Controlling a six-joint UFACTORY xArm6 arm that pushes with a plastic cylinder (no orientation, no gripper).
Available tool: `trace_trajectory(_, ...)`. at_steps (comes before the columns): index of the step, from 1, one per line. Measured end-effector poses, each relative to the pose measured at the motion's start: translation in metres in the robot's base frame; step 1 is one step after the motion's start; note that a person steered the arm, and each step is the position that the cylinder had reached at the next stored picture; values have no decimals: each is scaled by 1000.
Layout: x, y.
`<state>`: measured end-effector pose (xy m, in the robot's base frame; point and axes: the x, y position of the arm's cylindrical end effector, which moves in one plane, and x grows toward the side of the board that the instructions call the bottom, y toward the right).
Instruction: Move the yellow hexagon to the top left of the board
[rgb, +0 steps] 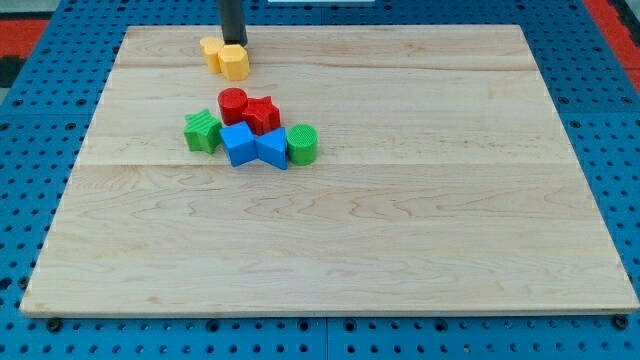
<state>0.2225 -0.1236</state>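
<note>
The yellow hexagon (235, 62) lies near the view's top edge of the wooden board (400, 200), left of centre. A second yellow block (211, 50) touches it on its upper left. My tip (233, 43) stands just behind the hexagon, at its top edge, touching or nearly touching it. The rod rises out of the view's top.
A cluster sits below the yellow blocks: a red cylinder (233, 102), a red star (262, 114), a green star (203, 131), a blue block (238, 144), a blue triangular block (272, 150) and a green cylinder (302, 144). Blue pegboard (40, 120) surrounds the board.
</note>
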Motion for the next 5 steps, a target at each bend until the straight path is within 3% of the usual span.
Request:
trace_trajectory(3,2,-25)
trace_trajectory(5,45,-16)
